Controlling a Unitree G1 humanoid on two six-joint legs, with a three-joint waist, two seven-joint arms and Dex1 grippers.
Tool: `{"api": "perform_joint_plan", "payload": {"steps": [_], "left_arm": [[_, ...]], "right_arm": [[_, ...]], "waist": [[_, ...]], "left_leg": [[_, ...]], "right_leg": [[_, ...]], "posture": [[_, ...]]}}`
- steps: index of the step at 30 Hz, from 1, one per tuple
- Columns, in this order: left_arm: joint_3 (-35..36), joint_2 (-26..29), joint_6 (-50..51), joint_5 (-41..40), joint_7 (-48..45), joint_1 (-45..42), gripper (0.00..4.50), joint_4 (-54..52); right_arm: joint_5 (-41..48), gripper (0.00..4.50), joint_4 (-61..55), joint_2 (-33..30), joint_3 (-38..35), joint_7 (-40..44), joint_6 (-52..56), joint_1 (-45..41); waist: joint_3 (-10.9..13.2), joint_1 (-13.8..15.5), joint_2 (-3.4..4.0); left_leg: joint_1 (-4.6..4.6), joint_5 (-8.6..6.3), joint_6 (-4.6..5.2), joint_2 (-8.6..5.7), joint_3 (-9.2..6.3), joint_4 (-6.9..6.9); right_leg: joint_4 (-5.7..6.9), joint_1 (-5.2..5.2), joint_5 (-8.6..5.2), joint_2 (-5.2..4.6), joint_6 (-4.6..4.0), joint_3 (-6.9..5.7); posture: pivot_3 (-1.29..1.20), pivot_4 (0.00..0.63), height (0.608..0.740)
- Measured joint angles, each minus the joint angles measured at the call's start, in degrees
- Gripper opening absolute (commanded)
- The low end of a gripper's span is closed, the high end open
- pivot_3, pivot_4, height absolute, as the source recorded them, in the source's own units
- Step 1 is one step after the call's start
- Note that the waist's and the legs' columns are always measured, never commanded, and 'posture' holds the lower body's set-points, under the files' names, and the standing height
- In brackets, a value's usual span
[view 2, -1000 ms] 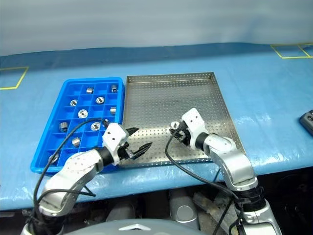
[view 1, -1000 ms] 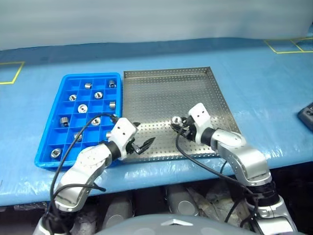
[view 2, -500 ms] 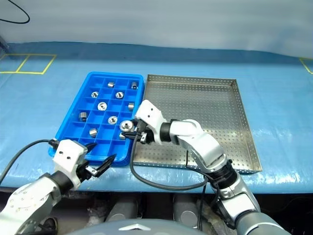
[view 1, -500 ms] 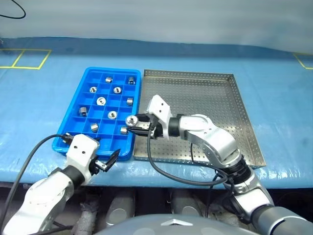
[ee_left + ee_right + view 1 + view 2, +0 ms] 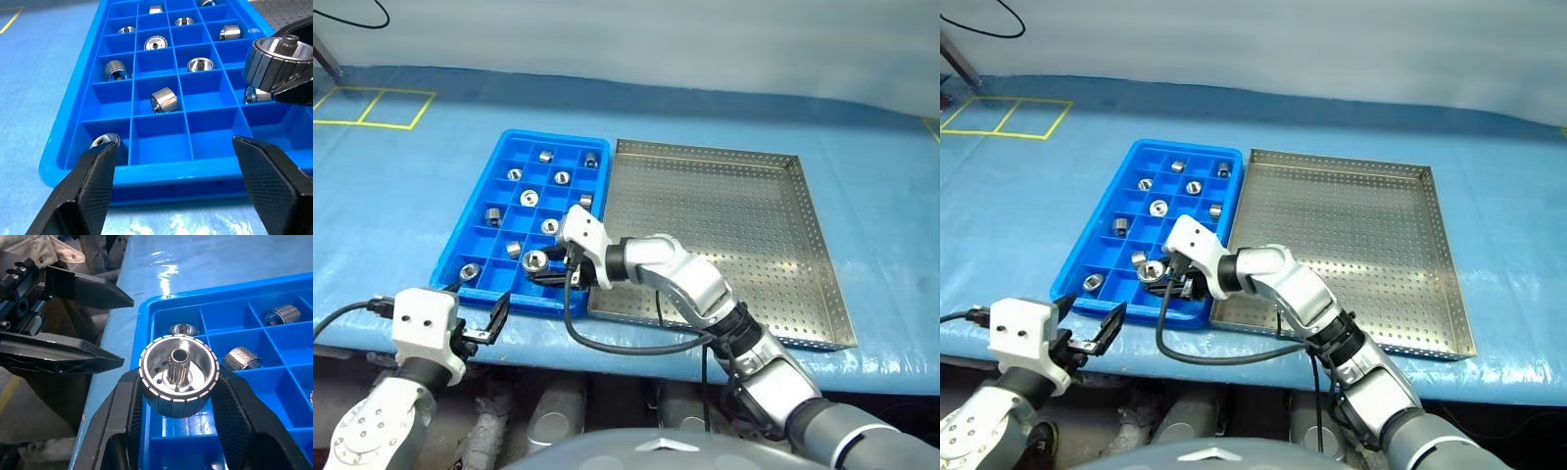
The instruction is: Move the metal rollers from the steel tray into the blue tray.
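My right gripper is shut on a metal roller, a ribbed silver cylinder with a hollow hub. It holds the roller just above the near rows of the blue tray. Several metal rollers lie in separate compartments of that tray. The steel tray stands right of the blue tray, touching it, and its perforated floor is bare where I see it. My left gripper hangs open and empty at the table's front edge, just short of the blue tray's near wall, its fingers spread wide.
A blue sheet covers the table, with yellow tape squares at the far left. A black cable loops from my right arm over the table's front edge. My right forearm crosses the steel tray's near left corner.
The view has swung left. My right gripper carried the roller from over the steel tray to over the blue tray's near rows. My left gripper drew back off the trays to the front edge.
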Motion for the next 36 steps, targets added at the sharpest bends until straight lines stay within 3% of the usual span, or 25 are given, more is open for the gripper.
{"api": "perform_joint_plan", "payload": {"steps": [12,18,25,30,36], "left_arm": [[-1.3,3.1,-3.1,-1.8,3.4,2.4,4.12,0.0],[-1.9,4.4,-3.2,-2.4,4.6,2.3,4.12,0.0],[-3.5,5.2,-2.7,-3.3,4.6,-1.5,4.12,0.0],[-9.0,5.0,-0.6,-3.2,4.4,-13.5,4.12,0.7],[-13.8,6.0,-1.8,-0.9,0.0,-24.8,4.12,8.1]], "right_arm": [[-3.5,1.68,9.9,4.0,1.3,0.7,-3.2,-1.0],[-4.7,3.63,11.5,4.4,1.2,1.4,-5.2,-1.9],[-4.7,3.63,6.1,4.2,-1.5,0.4,-6.6,-0.8],[-1.3,3.63,-3.9,3.5,-10.7,-4.3,-7.8,2.8],[-1.6,3.63,-9.1,-7.8,-20.4,-8.5,-8.0,7.5]], "waist": [[0.0,0.6,0.03],[0.0,0.7,0.05],[0.0,0.7,0.06],[0.0,0.8,0.07],[0.0,-0.5,0.09]], "left_leg": [[0.0,-0.01,-0.03,0.01,-0.02,-0.04],[0.0,-0.01,-0.04,0.0,-0.02,-0.1],[0.0,0.02,-0.09,0.01,-0.06,-0.23],[0.02,0.05,-0.13,-0.05,-0.1,-0.22],[0.0,0.07,-0.17,-0.05,0.05,-0.25]], "right_leg": [[0.0,-0.02,-0.02,0.03,-0.03,-0.04],[-0.02,-0.03,-0.03,0.04,-0.05,-0.05],[-0.03,-0.06,-0.06,0.03,-0.09,-0.09],[-0.05,0.03,-0.05,-0.02,-0.06,-0.21],[-0.04,0.0,-0.05,-0.02,-0.08,-0.19]], "posture": [[0.28,0.15,0.74],[0.26,0.15,0.74],[0.21,0.15,0.74],[0.11,0.15,0.74],[-0.01,0.15,0.74]]}}
